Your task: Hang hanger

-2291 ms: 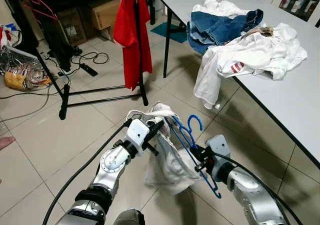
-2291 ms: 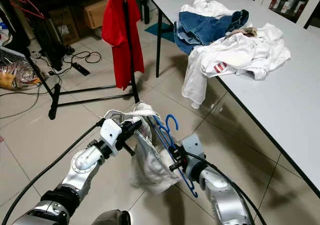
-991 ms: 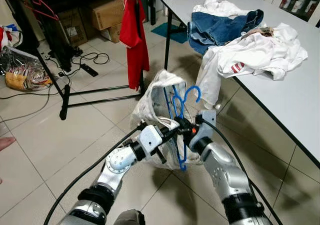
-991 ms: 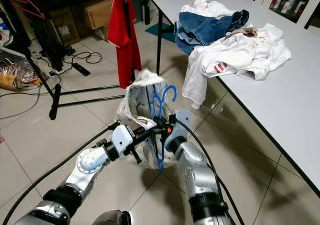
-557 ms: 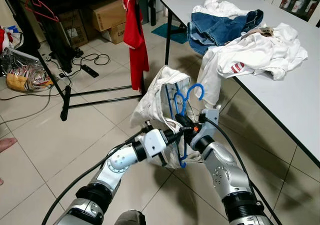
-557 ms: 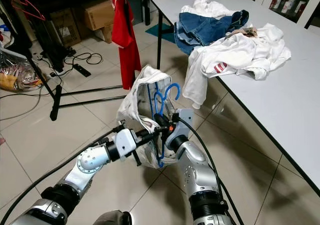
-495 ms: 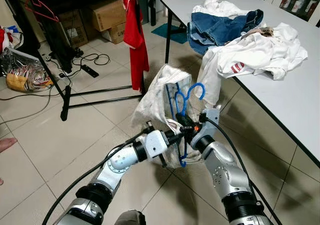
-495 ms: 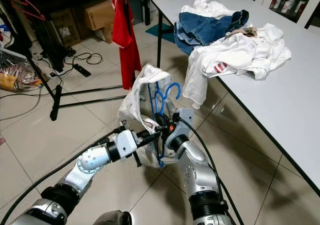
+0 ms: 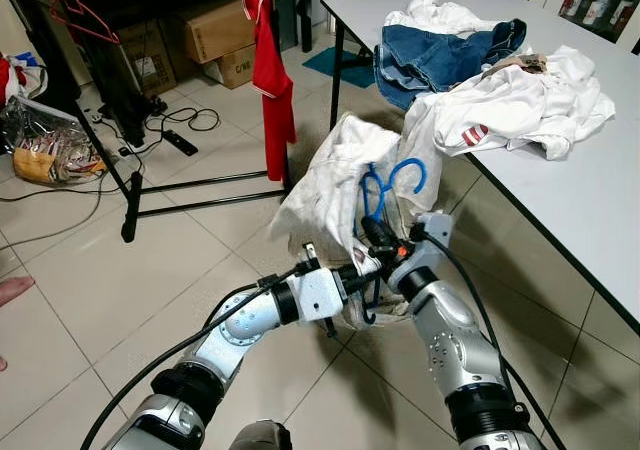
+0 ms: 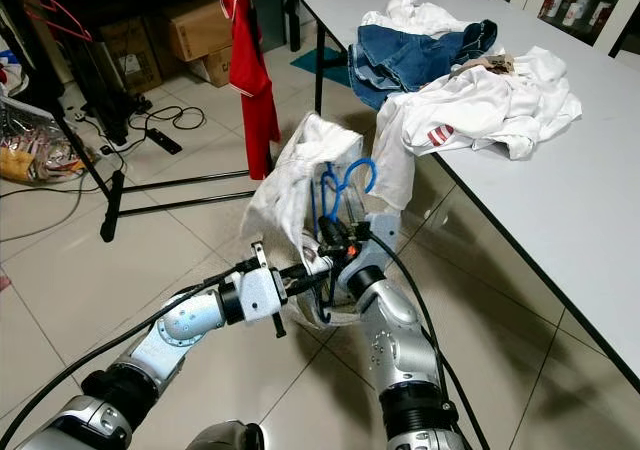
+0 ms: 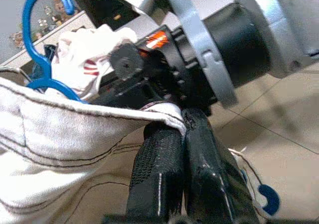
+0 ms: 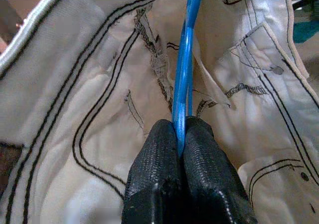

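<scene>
Fingers of the right gripper [image 12: 179,149] pinch the blue plastic hanger [image 9: 388,185] by its wire, while the left gripper [image 11: 182,134] clamps the hem of the white stitched denim garment [image 9: 335,185] draped over it. Both have risen and drifted toward the grey table [image 9: 600,200] over the last two seconds, the hook now upright and clear of cloth. Beyond, the black clothes rack [image 9: 130,185] with its hanging red shirt [image 9: 272,65] stands well apart, so carrying the hanger across probably remains.
</scene>
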Tool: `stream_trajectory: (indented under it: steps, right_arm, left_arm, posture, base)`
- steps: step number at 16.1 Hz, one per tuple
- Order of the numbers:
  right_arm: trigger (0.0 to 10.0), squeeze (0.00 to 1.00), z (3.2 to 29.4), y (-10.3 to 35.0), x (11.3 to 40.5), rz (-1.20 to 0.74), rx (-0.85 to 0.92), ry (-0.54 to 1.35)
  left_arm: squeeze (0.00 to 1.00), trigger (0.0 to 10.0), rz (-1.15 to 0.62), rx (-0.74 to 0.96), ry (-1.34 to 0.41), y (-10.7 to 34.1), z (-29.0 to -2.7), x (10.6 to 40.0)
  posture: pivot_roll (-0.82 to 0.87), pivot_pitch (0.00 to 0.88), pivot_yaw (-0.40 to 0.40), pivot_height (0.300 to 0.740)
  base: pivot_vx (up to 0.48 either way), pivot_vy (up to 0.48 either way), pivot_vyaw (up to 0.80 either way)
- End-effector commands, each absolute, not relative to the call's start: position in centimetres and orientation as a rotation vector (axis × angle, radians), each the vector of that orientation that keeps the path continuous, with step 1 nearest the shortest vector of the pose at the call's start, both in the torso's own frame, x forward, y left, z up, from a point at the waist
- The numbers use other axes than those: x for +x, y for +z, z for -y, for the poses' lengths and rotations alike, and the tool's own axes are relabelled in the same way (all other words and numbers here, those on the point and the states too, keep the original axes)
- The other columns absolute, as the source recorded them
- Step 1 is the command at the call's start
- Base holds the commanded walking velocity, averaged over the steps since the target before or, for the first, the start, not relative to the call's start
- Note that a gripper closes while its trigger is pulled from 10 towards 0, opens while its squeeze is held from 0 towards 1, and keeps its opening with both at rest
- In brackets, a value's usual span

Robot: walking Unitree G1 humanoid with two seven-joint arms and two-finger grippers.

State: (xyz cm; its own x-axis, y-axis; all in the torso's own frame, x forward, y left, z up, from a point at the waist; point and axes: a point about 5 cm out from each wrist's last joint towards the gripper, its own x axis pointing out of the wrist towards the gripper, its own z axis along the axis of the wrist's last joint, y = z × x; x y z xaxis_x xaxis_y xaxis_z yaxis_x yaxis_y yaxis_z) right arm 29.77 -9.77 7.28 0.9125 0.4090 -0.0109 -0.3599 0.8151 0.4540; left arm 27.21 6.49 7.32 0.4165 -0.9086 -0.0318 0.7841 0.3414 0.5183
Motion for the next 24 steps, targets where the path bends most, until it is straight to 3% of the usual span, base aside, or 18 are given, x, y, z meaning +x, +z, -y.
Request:
stream_trajectory:
  steps: [1,10,17,24]
  right_arm:
    - [10.0,0.00,9.2,9.6,31.0,-0.004,0.473,0.433]
    - [10.0,0.00,9.9,11.1,32.2,0.100,0.491,0.332]
    - [10.0,0.00,8.9,11.3,32.4,0.113,0.598,0.392]
    - [10.0,0.00,8.2,13.9,33.7,0.203,0.582,0.377]
  left_arm:
    - [0.00,0.0,0.337,0.533,-1.166,7.9,-5.8,27.0]
    - [0.00,0.0,0.325,0.533,-1.175,7.7,-5.7,26.8]
    - [0.00,0.0,0.342,0.583,-1.208,7.8,-5.7,26.7]
    - [0.00,0.0,0.332,0.566,-1.217,7.7,-5.4,26.8]
  posture:
    - [0.05,0.000,0.059,0.740]
    - [0.05,0.000,0.058,0.740]
    - [0.05,0.000,0.059,0.740]
    - [0.04,0.000,0.065,0.740]
  base:
    - [0.000,0.000,0.00]
    - [0.000,0.000,0.00]
    - [0.000,0.000,0.00]
    - [0.000,0.000,0.00]
